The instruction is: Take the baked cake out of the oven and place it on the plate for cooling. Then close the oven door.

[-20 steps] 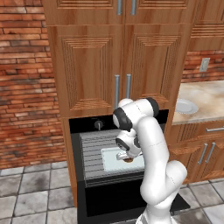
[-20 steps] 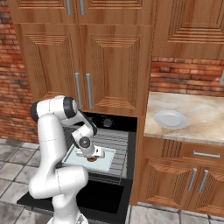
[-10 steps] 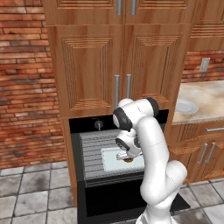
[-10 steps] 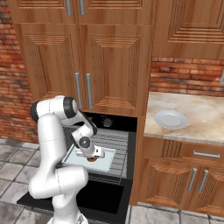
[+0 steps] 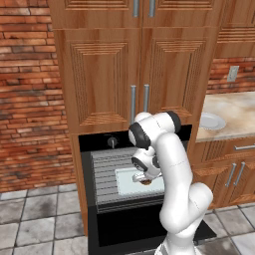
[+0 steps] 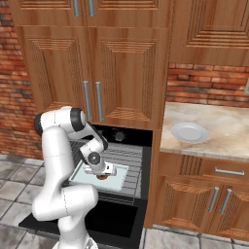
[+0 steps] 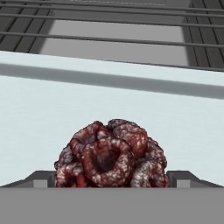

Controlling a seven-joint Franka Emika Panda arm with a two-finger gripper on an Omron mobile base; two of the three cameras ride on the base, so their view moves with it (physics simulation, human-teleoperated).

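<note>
Comparing this moment with the pictures from a second before, we find almost no change: arm, tray and oven stand as they did, and the pincer's opening is barely narrower, if at all.

We see the cake [image 7: 111, 154], a knobbly reddish-brown lump, lying on the pale tray [image 7: 39, 118], which sits on the wire rack [image 6: 133, 160] of the oven [image 5: 97, 149]. The pincer [image 7: 111, 178] hangs wide open right over the cake, its two dark fingertips [image 7: 42, 178] flanking the lump, one on each side. We cannot tell whether the tips touch it; it is not squeezed.

From the base views the pincer [image 5: 144, 178] reaches down onto the tray, above the lowered oven door [image 6: 104, 222]. Off to the right, well apart, the white plate [image 6: 189, 132] rests on the counter [image 6: 223, 136].
</note>
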